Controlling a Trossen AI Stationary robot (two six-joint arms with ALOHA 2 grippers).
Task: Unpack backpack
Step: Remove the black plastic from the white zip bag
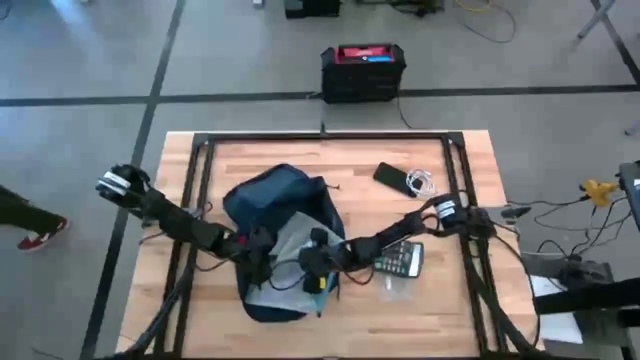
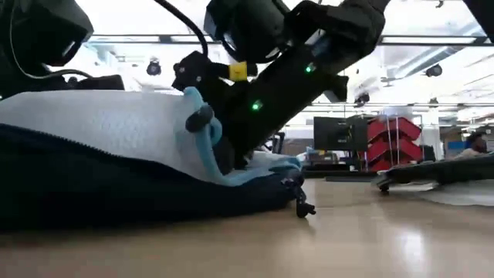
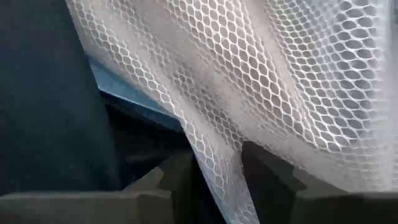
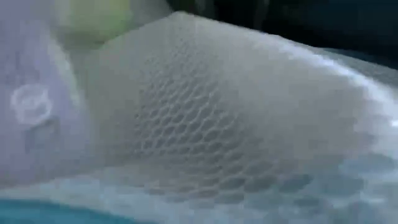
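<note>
The navy backpack (image 1: 272,205) lies flat in the middle of the table, its opening spread toward the near edge and showing pale mesh lining (image 1: 290,250). My left gripper (image 3: 214,163) comes in from the left and is shut on that lining at the opening's left side (image 1: 258,262). My right gripper (image 1: 312,262) reaches in from the right and dips into the opening behind the light blue rim (image 2: 207,147). Its fingers are hidden; its wrist view shows mesh (image 4: 186,124) close up and a pale lilac thing at the left. My left gripper pinches a fold of the white mesh lining (image 3: 219,186) between its two fingers (image 3: 177,177). The mesh rises from the hold in a drawn sheet, and the backpack's body stays on the table. My right gripper's fingertips are hidden inside the opening; whether they touch anything, I cannot tell.
A black phone (image 1: 393,178) with a coiled white cable (image 1: 420,182) lies at the far right. A calculator lies beside my right arm. A black box with a red top (image 1: 362,70) stands on the floor beyond the table's far edge.
</note>
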